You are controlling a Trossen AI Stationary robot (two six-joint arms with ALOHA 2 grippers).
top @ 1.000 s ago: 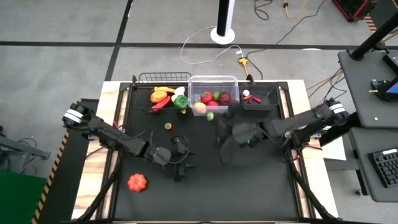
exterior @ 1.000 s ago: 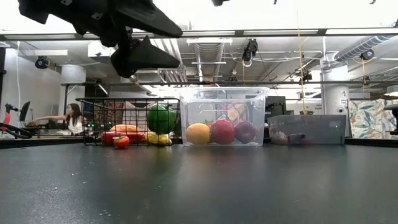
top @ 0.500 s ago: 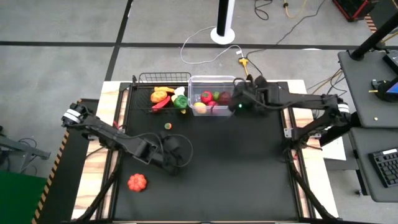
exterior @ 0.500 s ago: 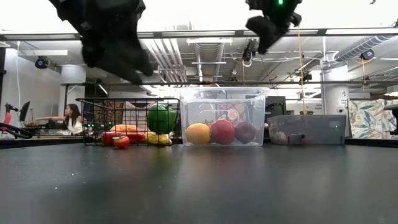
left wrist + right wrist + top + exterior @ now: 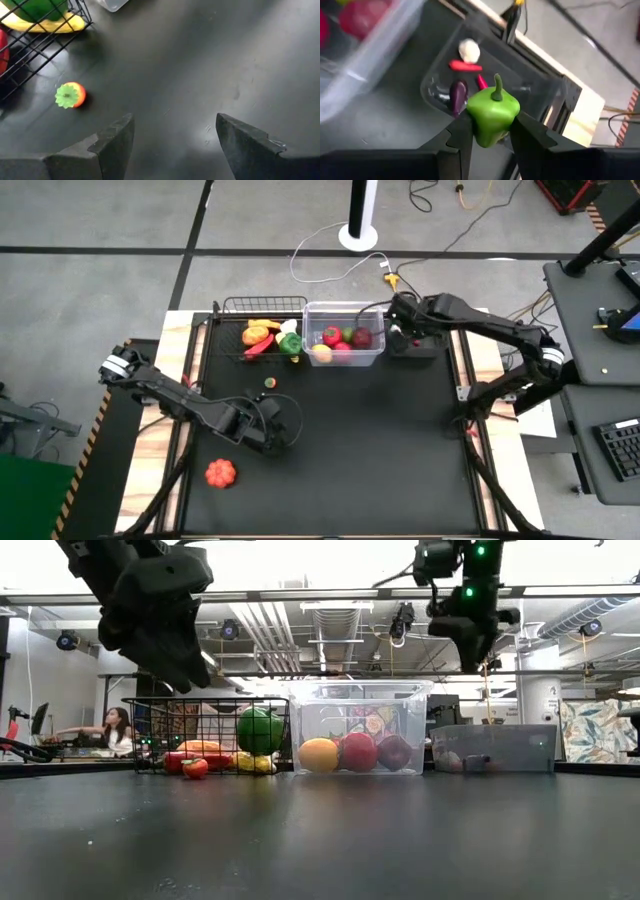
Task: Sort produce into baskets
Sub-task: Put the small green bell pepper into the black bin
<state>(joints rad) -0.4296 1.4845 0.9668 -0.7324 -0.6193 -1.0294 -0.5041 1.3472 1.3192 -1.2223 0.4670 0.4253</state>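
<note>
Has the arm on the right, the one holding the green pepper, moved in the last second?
Yes. The right gripper swung from mid-table, past the clear bin, to above the dark tray.

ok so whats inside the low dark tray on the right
In the low dark tray, the right wrist view shows a white garlic, two red chillies and a purple eggplant. The green pepper held in the right gripper covers part of it.
</note>
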